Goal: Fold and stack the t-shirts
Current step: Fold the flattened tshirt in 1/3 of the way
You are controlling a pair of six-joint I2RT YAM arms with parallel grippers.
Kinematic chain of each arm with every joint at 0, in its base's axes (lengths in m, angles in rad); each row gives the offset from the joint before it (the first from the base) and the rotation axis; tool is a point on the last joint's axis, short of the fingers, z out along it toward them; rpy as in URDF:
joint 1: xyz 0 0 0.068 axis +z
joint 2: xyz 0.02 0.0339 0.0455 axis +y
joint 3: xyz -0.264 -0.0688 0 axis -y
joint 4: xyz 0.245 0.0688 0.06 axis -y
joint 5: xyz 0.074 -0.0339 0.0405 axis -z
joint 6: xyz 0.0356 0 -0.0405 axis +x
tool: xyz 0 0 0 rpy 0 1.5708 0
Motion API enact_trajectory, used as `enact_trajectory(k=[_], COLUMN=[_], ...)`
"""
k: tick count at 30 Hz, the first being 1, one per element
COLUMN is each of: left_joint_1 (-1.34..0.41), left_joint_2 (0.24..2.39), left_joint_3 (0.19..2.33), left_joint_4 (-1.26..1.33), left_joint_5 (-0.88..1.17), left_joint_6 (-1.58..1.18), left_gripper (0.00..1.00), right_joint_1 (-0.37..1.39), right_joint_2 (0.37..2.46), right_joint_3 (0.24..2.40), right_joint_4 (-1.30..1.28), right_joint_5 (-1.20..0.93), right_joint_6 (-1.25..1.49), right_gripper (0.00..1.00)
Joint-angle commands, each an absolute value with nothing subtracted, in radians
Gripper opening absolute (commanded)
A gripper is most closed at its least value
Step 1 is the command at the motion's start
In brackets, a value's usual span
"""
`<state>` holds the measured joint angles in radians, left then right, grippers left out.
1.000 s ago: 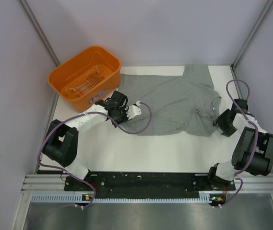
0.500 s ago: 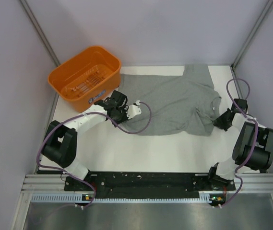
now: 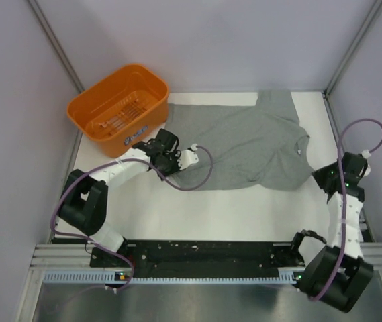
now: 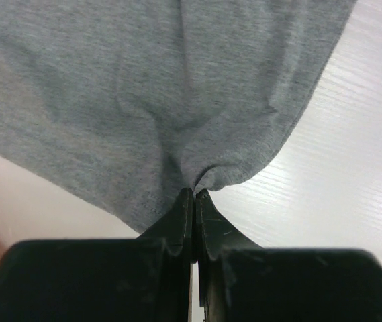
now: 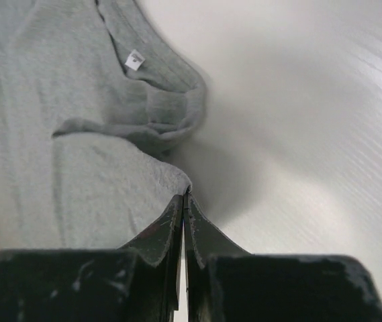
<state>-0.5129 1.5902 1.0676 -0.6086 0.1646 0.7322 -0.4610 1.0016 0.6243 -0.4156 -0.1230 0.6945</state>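
The grey t-shirt lies spread on the white table, neck toward the right. My left gripper sits at the shirt's left edge, shut, with a fold of the fabric pinched between its tips. At the shirt's near right corner my right gripper is shut on a raised edge of the cloth, which peaks at the tips. The round neck with its white label lies just beyond that grip.
An orange plastic basket stands at the back left, just behind the left arm. Grey walls with metal posts close in the table on the left, right and back. The black base rail runs along the near edge.
The right gripper has shut on the shirt's near right corner and lifted it off the table, while the right arm has swung its elbow toward the base. The left arm barely moved.
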Motion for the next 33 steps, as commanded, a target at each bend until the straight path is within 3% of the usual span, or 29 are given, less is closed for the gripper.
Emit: enact_trajectory(k=[1,6,12,18,23,27,33], left_joint_1=[-0.543,-0.541,-0.540,-0.540,-0.540,-0.541,-0.503], left_joint_2=[1.549,1.477,1.442,1.414,1.374,1.397,1.505], left_joint_3=[1.035,1.034,1.080,1.075,1.077,1.095,1.150], left_joint_4=[-0.663,-0.733,-0.876,-0.983,-1.029,-0.918,-0.787], left_joint_5=[0.222,0.242,0.244,0.282,0.324,0.278,0.201], left_joint_6=[0.759,0.784,0.772,0.747,0.753,0.736,0.660], left_gripper=[0.00,0.00,0.00,0.00,0.00,0.00,0.00], right_joint_1=[-0.480,-0.457,-0.451,-0.451,-0.453,-0.443,-0.445], right_joint_2=[0.731,0.523,0.321,0.288,0.293,0.331,0.541], right_joint_3=[0.595,0.725,0.822,0.965,0.925,0.819,0.741], right_joint_4=[-0.607,-0.895,-1.034,-1.193,-1.151,-0.915,-0.662], right_joint_5=[-0.097,-0.011,-0.054,-0.023,-0.048,-0.095,-0.100], right_joint_6=[0.791,0.837,0.923,0.841,0.804,0.788,0.704], right_gripper=[0.00,0.00,0.00,0.00,0.00,0.00,0.00])
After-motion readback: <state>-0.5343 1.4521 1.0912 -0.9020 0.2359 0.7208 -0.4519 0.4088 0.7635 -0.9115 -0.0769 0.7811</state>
